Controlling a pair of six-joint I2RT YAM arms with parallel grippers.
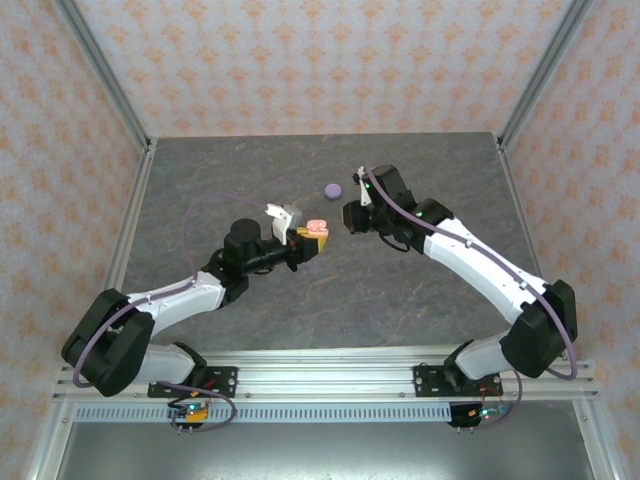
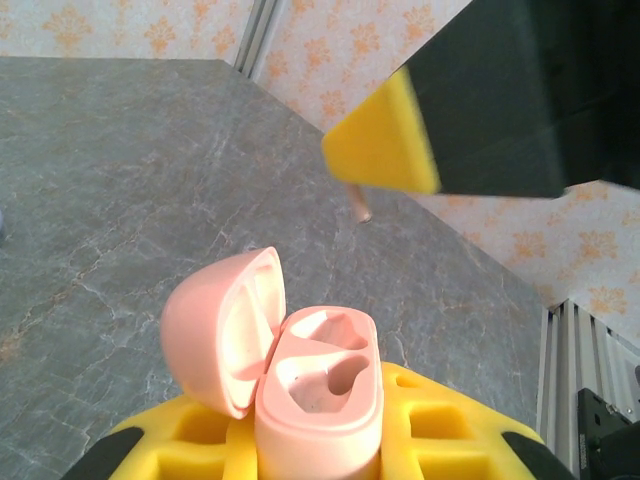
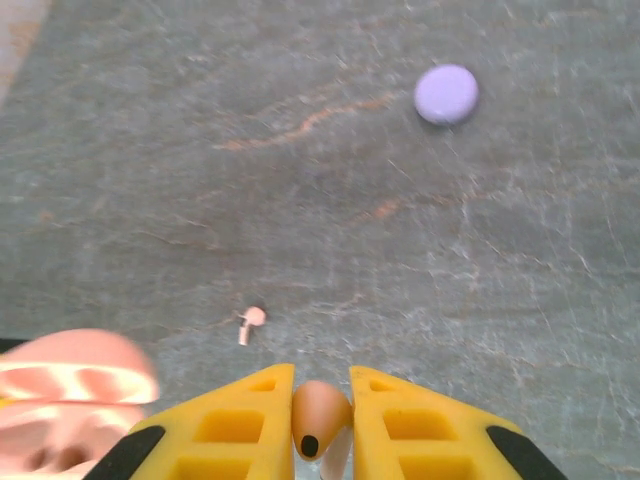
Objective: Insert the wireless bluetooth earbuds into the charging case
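Observation:
A pale pink charging case point(image 2: 320, 385) stands upright between the yellow fingers of my left gripper point(image 2: 320, 450), which is shut on it. Its lid point(image 2: 215, 330) hangs open to the left and both sockets are empty. In the top view the case point(image 1: 317, 229) is held above the table's middle. My right gripper point(image 3: 322, 400) is shut on a pink earbud point(image 3: 320, 415) and hovers just right of the case point(image 3: 60, 400). From the left wrist view, its yellow fingertip point(image 2: 385, 140) sits above the case with the earbud's stem point(image 2: 362, 205) poking out below. A second pink earbud point(image 3: 250, 320) lies on the table.
A closed lilac round case point(image 1: 333, 189) rests on the grey table point(image 1: 250, 170) beyond both grippers, also in the right wrist view point(image 3: 446, 93). Patterned walls enclose the table on three sides.

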